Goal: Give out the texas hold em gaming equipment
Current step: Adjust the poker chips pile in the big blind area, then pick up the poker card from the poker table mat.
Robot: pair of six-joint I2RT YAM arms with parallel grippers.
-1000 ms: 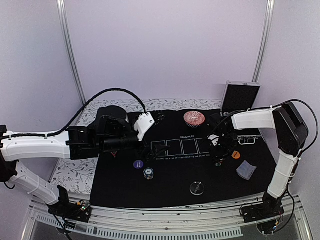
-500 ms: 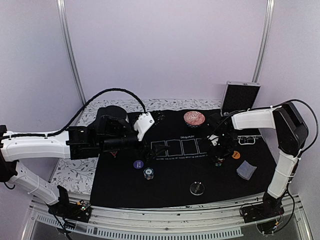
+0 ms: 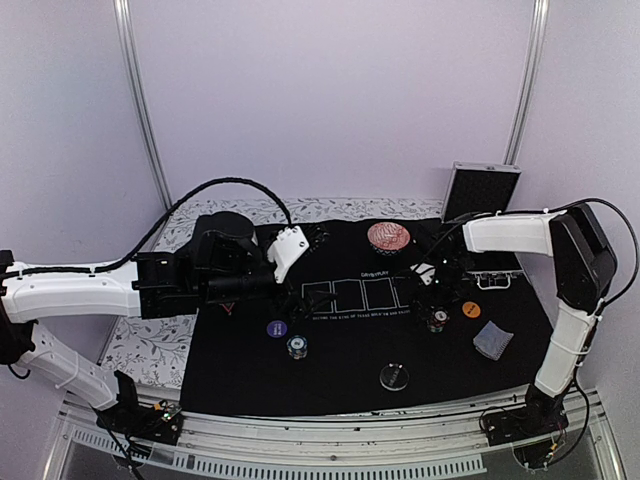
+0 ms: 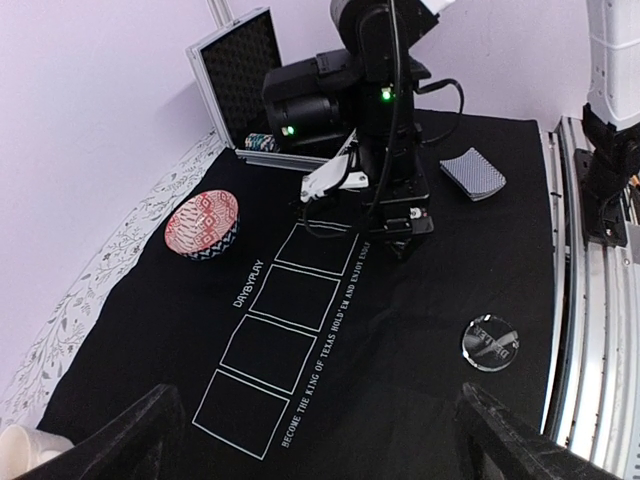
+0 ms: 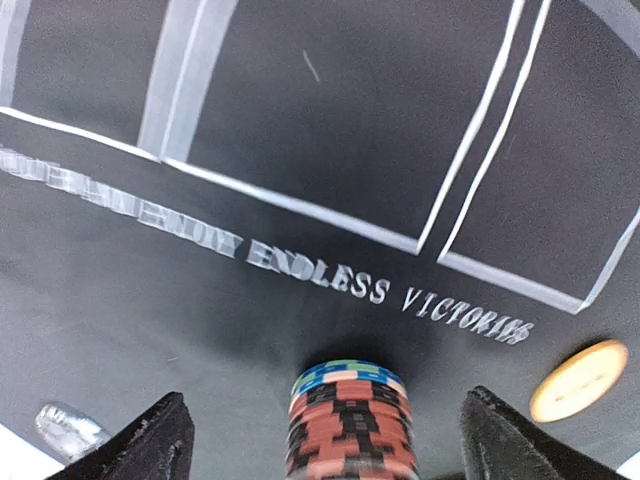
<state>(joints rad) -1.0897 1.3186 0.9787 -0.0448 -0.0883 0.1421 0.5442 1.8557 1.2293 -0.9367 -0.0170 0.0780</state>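
Lilac walls; table (image 3: 140, 350) under a floral cloth, with a black mat (image 3: 340, 372) on it showing five printed card boxes.

Top view. Left hand (image 3: 316, 238) hangs over the mat's far-left part, well apart from every piece. Right hand (image 3: 437, 302) sits just above a chip stack (image 3: 438, 319). Orange disc (image 3: 471, 310) lies just beside that stack, and the cards (image 3: 493, 340) lie nearer the right edge. Second stack (image 3: 297, 346) and purple disc (image 3: 277, 328) are left of centre, and the clear disc (image 3: 394, 377) is near the front. Bowl (image 3: 388, 237) is at the mat's far edge.

Left wrist view. Left hand's fingers (image 4: 130, 440) are spread wide with nothing between them: released. Ahead are the card boxes, bowl, cards, clear disc and an open case (image 4: 240, 75).

Right wrist view. Chip stack stands upright on the mat between the right hand's fingers (image 5: 140, 445), with a gap on each side: released, not grasping. Orange disc is to its right.

Judgement. The stack looks like rigid chips lying loose on one another, dense for its size. It would likely shear or topple if pushed near the top, so take it across the diameter, low to mid-height, with a square squeeze. The cards look thin, light and slick and lie flat on the mat. Take them by an edge.
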